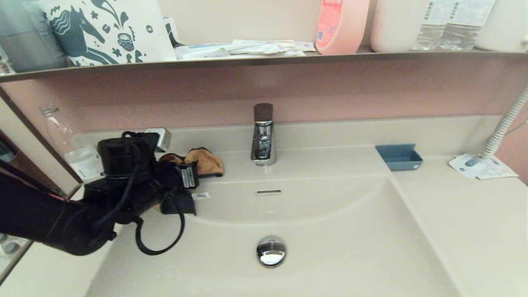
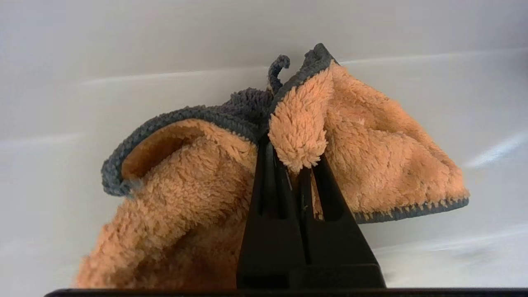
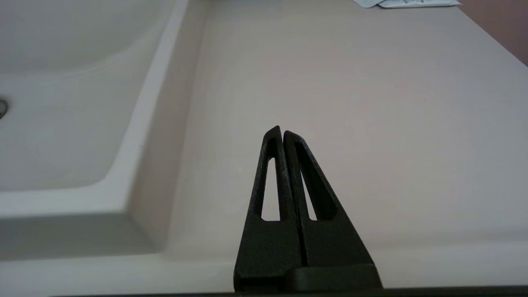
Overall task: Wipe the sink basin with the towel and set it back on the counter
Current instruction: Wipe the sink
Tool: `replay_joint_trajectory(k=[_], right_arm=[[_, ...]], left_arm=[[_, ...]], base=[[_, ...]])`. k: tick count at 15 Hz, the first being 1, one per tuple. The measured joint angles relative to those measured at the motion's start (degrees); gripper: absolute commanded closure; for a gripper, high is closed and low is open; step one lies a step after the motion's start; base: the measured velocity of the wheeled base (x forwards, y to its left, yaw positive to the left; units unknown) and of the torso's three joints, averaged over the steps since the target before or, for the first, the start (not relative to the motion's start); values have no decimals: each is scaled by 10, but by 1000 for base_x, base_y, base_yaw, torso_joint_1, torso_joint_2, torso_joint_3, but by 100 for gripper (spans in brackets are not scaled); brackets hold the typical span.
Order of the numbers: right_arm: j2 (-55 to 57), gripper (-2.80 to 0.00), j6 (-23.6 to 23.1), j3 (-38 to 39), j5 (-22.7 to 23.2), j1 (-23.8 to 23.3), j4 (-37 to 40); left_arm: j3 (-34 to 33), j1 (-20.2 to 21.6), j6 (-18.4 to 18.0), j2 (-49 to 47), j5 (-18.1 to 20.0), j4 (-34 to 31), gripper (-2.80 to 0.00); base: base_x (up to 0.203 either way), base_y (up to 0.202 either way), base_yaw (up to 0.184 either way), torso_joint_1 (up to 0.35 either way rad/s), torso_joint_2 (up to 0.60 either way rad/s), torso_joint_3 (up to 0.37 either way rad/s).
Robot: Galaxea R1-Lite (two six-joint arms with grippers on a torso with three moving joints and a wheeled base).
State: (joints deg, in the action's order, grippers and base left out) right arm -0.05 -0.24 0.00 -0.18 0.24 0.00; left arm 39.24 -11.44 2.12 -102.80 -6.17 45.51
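The orange fleece towel [image 1: 205,161] with grey stitched edging is bunched in my moving left gripper left of the faucet, across the sink basin's [image 1: 338,243] back left edge. My left gripper [image 2: 291,159] is shut on a fold of the towel [image 2: 379,152], and a tuft covers its fingertips. In the head view the left arm [image 1: 123,185] reaches in from the left over the basin's edge. The basin has a chrome drain stopper [image 1: 271,250] and a slot overflow [image 1: 268,192]. My right gripper [image 3: 282,132] is shut and empty above the counter [image 3: 350,90] right of the basin; it is out of the head view.
A chrome faucet [image 1: 263,138] stands behind the basin. A small blue tray [image 1: 399,156], papers [image 1: 482,166] and a white ribbed hose [image 1: 505,123] are at the back right. A clear bottle [image 1: 66,142] stands far left. The dark-edged upper shelf [image 1: 231,62] holds several bottles.
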Motion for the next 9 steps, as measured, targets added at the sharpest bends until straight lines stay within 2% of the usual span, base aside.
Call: replay_joint_trajectory(k=[2, 4, 6, 9], right_arm=[[0, 0, 0, 0, 0, 0, 0], [0, 0, 0, 0, 0, 0, 0], [0, 0, 0, 0, 0, 0, 0], [0, 0, 0, 0, 0, 0, 0]], left_arm=[[2, 56, -7, 18, 41, -21, 0], [4, 80, -10, 27, 55, -24, 0], [6, 64, -9, 30, 48, -24, 0], [16, -17, -7, 24, -1, -23, 0]], base=[[0, 0, 0, 0, 0, 0], [0, 0, 0, 0, 0, 0], [0, 0, 0, 0, 0, 0], [0, 0, 0, 0, 0, 0]])
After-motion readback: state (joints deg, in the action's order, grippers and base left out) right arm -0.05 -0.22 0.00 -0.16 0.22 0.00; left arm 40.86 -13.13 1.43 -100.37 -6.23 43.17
